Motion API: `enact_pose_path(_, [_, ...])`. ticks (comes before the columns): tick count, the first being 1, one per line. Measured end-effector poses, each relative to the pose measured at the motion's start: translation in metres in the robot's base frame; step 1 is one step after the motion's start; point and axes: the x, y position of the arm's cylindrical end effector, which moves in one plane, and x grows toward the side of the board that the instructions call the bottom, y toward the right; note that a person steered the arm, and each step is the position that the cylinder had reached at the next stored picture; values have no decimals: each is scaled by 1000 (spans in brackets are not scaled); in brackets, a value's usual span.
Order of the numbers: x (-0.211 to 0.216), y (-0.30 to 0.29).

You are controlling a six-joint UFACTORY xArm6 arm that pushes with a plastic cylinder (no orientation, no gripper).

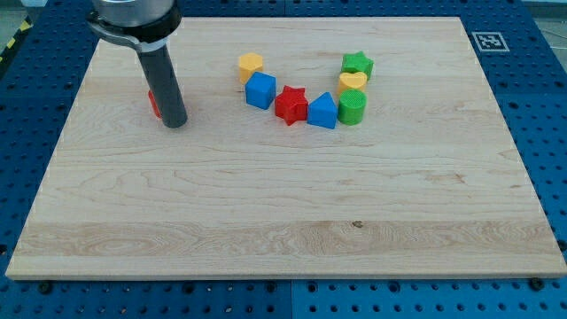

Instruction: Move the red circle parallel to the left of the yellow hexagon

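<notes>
- Now my tip [174, 122] sits on the board [266, 221] at the view's upper left, holding nothing (it is a bare rod).
- Red circle [154, 104] touches the rod's left side, mostly hidden.
- Yellow hexagon [251, 65] lies well to the right, touching the blue cube [260, 90].
- Red star [291, 105], blue block [322, 111], green cylinder [352, 106], yellow heart [353, 81] and green star [358, 63] curve on rightward.

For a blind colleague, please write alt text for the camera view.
My tip rests at the upper left of a wooden board, with a red block mostly hidden behind the rod. To the right, apart from it, yellow, blue, red and green blocks form a curved row starting at the yellow hexagon.
</notes>
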Motion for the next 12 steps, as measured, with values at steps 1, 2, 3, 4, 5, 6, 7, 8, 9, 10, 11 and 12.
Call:
enact_pose_path(1, [6,0])
enact_pose_path(2, [34,-8])
enact_pose_path(3, [34,-14])
enact_pose_path(4, [29,-11])
enact_pose_path(5, [25,-3])
enact_pose_path(6, [15,-2])
enact_pose_path(7, [6,-2])
enact_pose_path(8, [6,-9])
enact_pose_path(9, [6,-13])
enact_pose_path(10, [-3,-16])
enact_pose_path(11, [-14,-16])
enact_pose_path(12, [-18,-16])
